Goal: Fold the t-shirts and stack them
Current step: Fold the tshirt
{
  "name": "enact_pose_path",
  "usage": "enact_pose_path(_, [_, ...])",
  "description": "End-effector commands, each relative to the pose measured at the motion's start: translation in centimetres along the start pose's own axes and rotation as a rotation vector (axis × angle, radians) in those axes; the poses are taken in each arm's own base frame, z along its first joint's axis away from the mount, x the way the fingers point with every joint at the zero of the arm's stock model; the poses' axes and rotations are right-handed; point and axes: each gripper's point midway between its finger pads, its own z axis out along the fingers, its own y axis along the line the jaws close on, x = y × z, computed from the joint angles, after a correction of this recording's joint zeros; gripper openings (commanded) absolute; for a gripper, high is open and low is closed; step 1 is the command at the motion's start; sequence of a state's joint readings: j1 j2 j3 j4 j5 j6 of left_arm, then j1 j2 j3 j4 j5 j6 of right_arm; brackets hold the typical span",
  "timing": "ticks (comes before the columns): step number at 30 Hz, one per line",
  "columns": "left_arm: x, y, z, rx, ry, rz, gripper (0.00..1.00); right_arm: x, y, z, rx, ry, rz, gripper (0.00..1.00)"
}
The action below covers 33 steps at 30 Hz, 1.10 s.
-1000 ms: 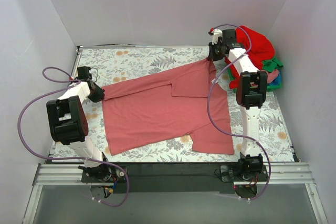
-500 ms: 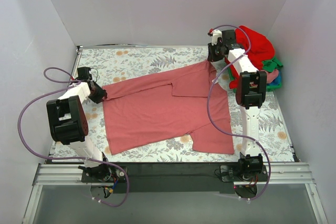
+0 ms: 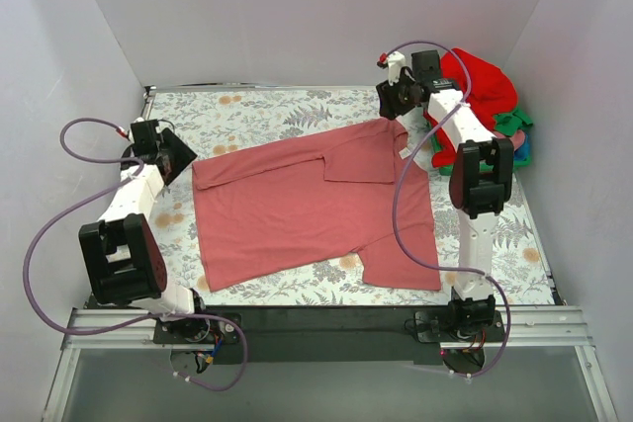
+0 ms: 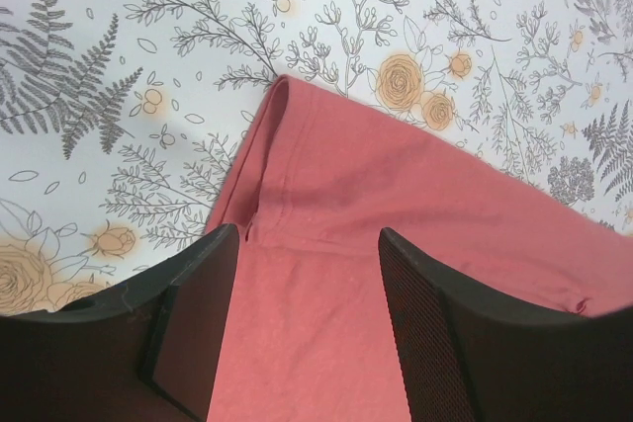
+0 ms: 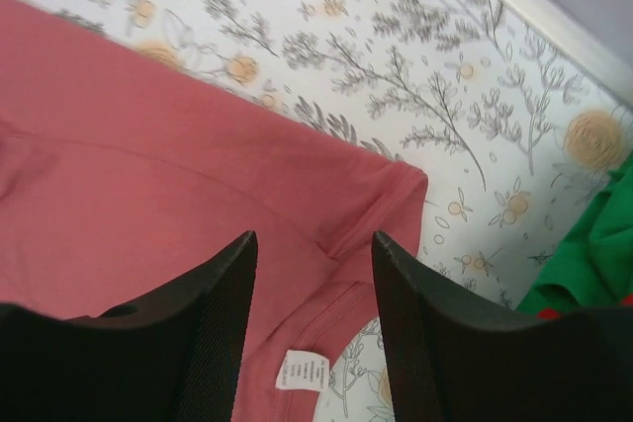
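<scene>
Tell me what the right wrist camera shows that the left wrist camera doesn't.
Only the right wrist view: the right gripper, a white care label at the shirt's edge, green fabric at the right border, and the table's white rim. Only the left wrist view: the left gripper over a stitched shirt corner. Both: the rose-pink t-shirt lying flat on the floral table cover, with open fingers above it gripping nothing.
</scene>
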<state>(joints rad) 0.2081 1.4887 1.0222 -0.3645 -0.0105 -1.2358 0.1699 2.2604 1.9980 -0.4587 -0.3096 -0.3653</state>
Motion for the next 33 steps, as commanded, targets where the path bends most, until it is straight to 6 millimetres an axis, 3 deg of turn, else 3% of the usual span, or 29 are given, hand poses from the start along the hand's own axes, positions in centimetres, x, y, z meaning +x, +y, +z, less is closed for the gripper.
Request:
enact_pose_path(1, [-0.1,-0.5,1.5,0.035,0.016,0.015,0.57,-4.0,2.7,-4.2,-0.065,-0.083,-0.131,0.57])
enact_pose_path(7, [-1.4,-1.6,4.4,0.057,0.030,0.023,0.47,-2.5,8.2,-7.2,-0.258,-0.071,-0.199,0.57])
enact_pose_path(9, [-1.5,-1.9,5.3,0.063,0.040,0.024,0.45,-0.7,8.9,-7.2,-0.280,-0.039,-0.180,0.57])
enact_pose_path(12, [-1.5,-1.8,6.2,0.058,0.052,0.027,0.43,1.4,9.4,-7.2,-0.282,0.011,-0.139,0.56])
enact_pose_path(17, [-1.3,-1.6,7.3,0.047,0.067,0.027,0.42,4.4,8.5,-6.4,-0.235,0.093,-0.062,0.55])
enact_pose_path(29, [-1.7,-1.7,9.7,0.029,0.093,0.036,0.37,6.3,9.0,-5.5,-0.275,0.123,0.010,0.55])
enact_pose_path(33, [-1.1,-1.3,9.7,0.017,0.106,0.033,0.36,6.6,9.1,-5.4,-0.278,0.123,0.013,0.55])
